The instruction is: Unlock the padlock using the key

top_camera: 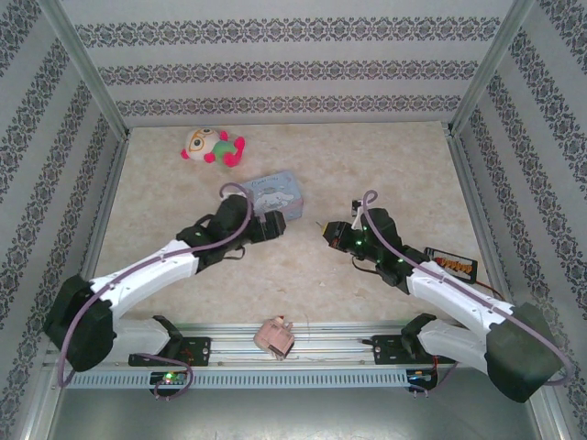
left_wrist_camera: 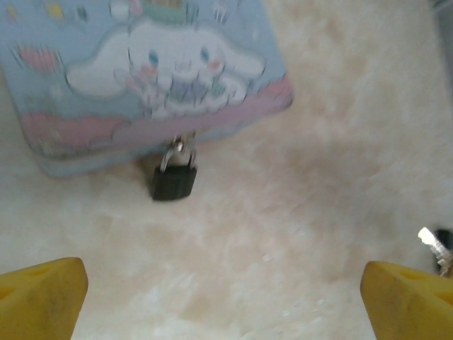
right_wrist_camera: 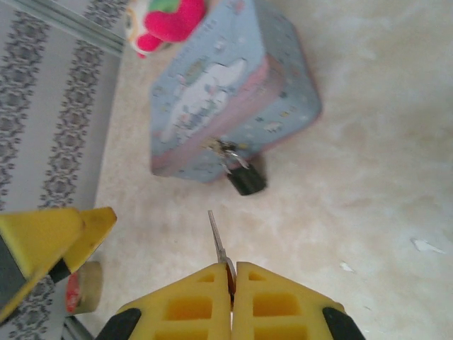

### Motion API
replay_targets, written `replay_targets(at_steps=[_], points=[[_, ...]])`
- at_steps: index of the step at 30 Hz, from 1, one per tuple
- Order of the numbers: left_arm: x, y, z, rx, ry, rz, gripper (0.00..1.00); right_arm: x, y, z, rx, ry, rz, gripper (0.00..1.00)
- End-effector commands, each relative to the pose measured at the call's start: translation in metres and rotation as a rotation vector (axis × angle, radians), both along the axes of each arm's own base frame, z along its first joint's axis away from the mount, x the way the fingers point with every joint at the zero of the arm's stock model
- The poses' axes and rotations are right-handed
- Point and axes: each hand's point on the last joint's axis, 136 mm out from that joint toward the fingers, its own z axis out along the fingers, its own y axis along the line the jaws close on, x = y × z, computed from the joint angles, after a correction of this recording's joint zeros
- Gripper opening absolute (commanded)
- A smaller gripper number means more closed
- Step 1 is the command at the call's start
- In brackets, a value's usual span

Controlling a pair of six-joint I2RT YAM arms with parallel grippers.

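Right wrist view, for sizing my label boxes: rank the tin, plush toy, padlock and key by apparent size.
1. Tin.
2. Plush toy, cut off by the frame edge.
3. Padlock and key: unsure; the key is nearer and partly hidden in the right tool.

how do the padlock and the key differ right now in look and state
The padlock is a dark blocky body; the key is a thin silvery blade. The padlock hangs from the latch on the tin's front, ungripped; the key is pinched in the shut right gripper. Both are small.
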Motion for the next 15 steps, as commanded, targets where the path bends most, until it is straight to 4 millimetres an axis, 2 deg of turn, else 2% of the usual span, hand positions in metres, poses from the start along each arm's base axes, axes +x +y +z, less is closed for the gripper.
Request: replay_targets(at_steps=[1, 4, 7, 10, 15], points=[[0.002, 0.0, -0.018, 0.127, 0.019, 0.021, 0.98, 0.0, -0.009, -0.021, -0.047, 0.047, -0.043, 0.0], [0.009, -0.007, -0.036, 0.144, 0.047, 0.026, 0.92, 0.001, -0.01, -0.027, -0.061, 0.058, -0.051, 0.0], [0.018, -0.005, -0.048, 0.211, 0.072, 0.054, 0.88, 0.003, -0.013, -0.031, -0.078, 0.058, -0.063, 0.0], [0.026, -0.001, -0.061, 0.305, 0.125, 0.087, 0.87, 0.004, -0.017, -0.035, -0.101, 0.058, -0.082, 0.0], [0.039, -0.013, -0.08, 0.354, 0.169, 0.085, 0.85, 0.007, -0.021, -0.036, -0.115, 0.052, -0.102, 0.0]])
